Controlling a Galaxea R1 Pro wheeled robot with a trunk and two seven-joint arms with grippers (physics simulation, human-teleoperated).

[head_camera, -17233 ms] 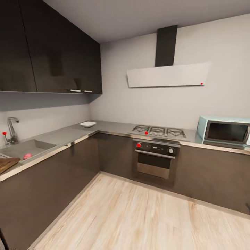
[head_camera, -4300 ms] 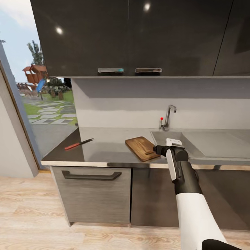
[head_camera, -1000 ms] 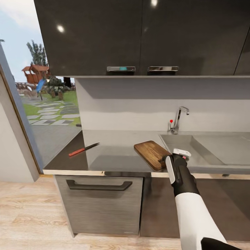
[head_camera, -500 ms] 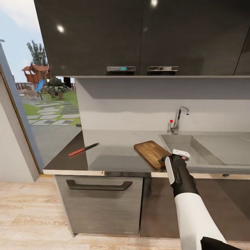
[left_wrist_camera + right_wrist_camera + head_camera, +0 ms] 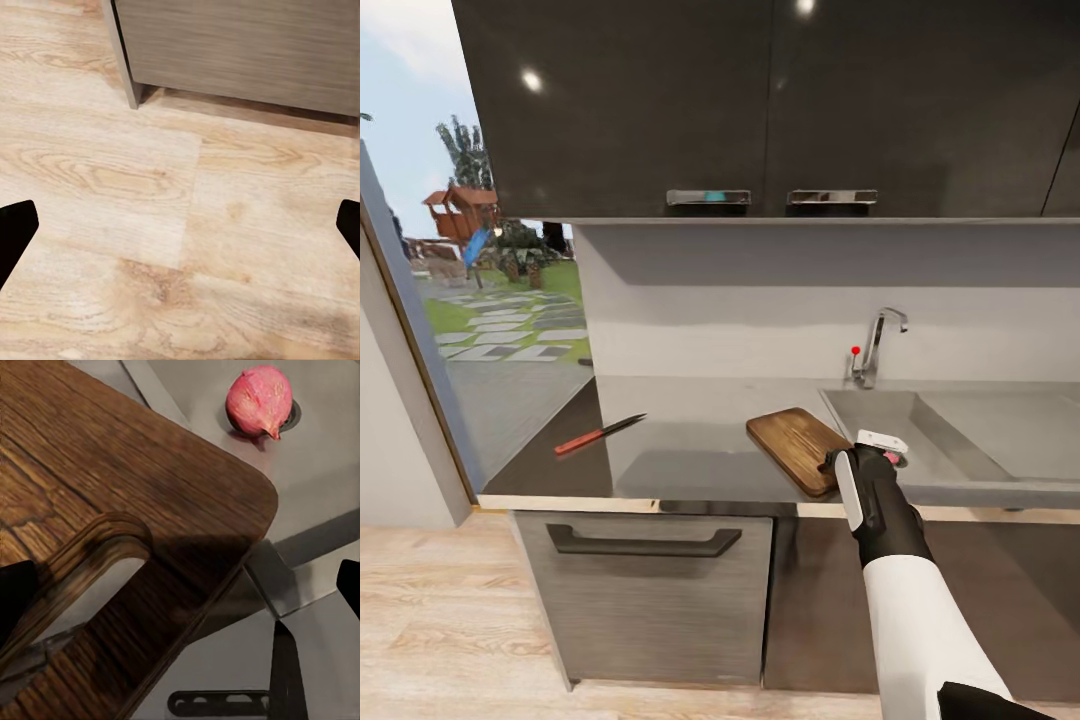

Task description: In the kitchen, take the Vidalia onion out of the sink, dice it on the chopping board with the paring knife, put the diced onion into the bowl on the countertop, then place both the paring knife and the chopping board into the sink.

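The brown chopping board (image 5: 796, 447) lies on the grey countertop (image 5: 690, 440), its handle end at the left rim of the sink (image 5: 950, 425). My right gripper (image 5: 877, 448) hovers open over that corner. In the right wrist view the board (image 5: 112, 502) and its handle slot lie under the open right gripper (image 5: 180, 585). The pinkish Vidalia onion (image 5: 259, 401) sits apart from it, by the drain on the sink floor (image 5: 322, 457). A sliver of the onion (image 5: 901, 459) peeks out beside the wrist. The red-handled paring knife (image 5: 600, 433) lies far left. My left gripper (image 5: 180, 225) hangs open. The bowl is out of view.
A chrome tap (image 5: 877, 342) with a red knob stands behind the sink. Dark upper cabinets (image 5: 760, 100) hang above the worktop. A drawer front (image 5: 645, 590) sits under the counter. The left wrist view looks down on light wooden floor (image 5: 150, 180) beside a cabinet base (image 5: 240, 45).
The head view has shifted slightly, so the counter edge sits a little lower in the picture. My right gripper stays open over the board's corner by the sink.
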